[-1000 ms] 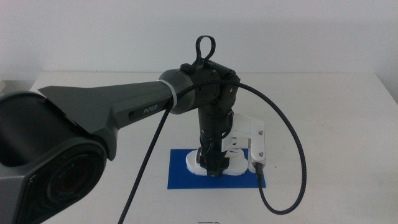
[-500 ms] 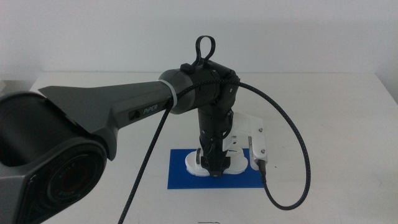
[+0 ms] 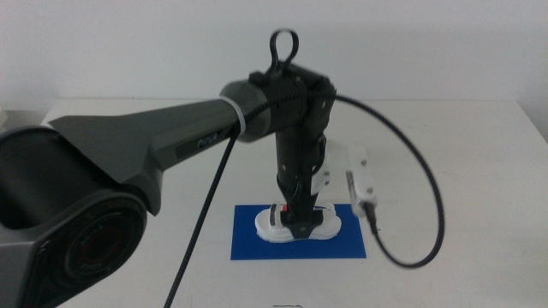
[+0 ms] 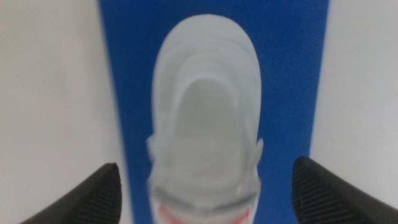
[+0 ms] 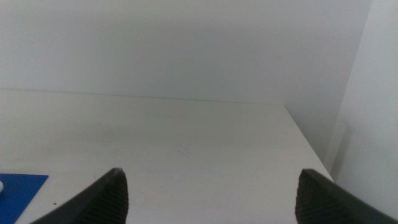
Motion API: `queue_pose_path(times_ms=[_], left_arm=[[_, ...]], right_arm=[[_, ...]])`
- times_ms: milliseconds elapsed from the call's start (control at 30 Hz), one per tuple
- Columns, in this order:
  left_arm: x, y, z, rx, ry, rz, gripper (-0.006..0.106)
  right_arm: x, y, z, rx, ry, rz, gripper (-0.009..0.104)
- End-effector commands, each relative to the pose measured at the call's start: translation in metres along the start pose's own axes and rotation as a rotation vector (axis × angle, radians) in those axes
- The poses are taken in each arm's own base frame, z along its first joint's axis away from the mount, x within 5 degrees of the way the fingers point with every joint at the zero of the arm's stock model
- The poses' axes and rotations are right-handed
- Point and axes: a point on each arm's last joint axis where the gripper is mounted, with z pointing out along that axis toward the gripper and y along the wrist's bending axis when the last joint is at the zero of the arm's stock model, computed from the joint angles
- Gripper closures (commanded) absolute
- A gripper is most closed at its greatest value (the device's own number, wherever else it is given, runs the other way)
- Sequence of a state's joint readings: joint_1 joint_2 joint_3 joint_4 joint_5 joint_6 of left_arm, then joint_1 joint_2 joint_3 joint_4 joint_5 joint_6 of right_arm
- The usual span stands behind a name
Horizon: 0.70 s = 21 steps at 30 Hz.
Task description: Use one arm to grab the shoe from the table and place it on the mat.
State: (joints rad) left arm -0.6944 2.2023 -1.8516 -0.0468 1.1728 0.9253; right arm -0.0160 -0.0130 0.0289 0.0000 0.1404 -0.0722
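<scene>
The white shoe [image 3: 325, 226] lies on the dark blue mat [image 3: 248, 244] near the table's front middle. My left arm reaches in from the left, and its gripper [image 3: 297, 229] points down right over the shoe's middle. In the left wrist view the shoe [image 4: 205, 112] rests lengthwise on the mat [image 4: 130, 93], a red strap showing at its near end. There the left gripper [image 4: 205, 168] is open, its jaws wide on either side and clear of the shoe. The right gripper [image 5: 211, 177] is open over bare table, away from the shoe.
The white table [image 3: 445, 154] stretches out around the mat. The left arm's white wrist camera bracket [image 3: 360, 180] and a looping black cable [image 3: 428, 214] hang to the right of the shoe. A corner of the mat [image 5: 18, 186] shows in the right wrist view.
The left arm's wrist and its camera bracket have lifted a little above the shoe. The shoe stays on the mat.
</scene>
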Motion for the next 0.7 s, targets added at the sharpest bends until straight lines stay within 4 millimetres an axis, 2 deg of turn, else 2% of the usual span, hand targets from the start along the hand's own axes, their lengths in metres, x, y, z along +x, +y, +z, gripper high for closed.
queue_pose_path(times_ms=[0,167,267,533,667], left_arm=[[-0.002,-0.003,-0.062,-0.055,-0.057,-0.037,0.007],[0.002,-0.005,-0.117,-0.132,-0.118,-0.208,0.007],[0.016,-0.006,-0.15,-0.182,-0.178,-0.337,0.007],[0.079,-0.017,-0.243,-0.314,-0.36,-0.517,0.007],[0.116,-0.028,-0.28,-0.398,-0.415,-0.616,0.007]], right_arm=[[-0.014,-0.001,-0.003,0.008,-0.113,-0.013,0.001],[-0.014,-0.001,-0.003,0.008,-0.113,-0.013,0.001],[-0.014,-0.001,-0.003,0.008,-0.113,-0.013,0.001],[-0.014,-0.001,-0.003,0.008,-0.113,-0.013,0.001],[-0.014,-0.001,-0.003,0.008,-0.113,-0.013,0.001]])
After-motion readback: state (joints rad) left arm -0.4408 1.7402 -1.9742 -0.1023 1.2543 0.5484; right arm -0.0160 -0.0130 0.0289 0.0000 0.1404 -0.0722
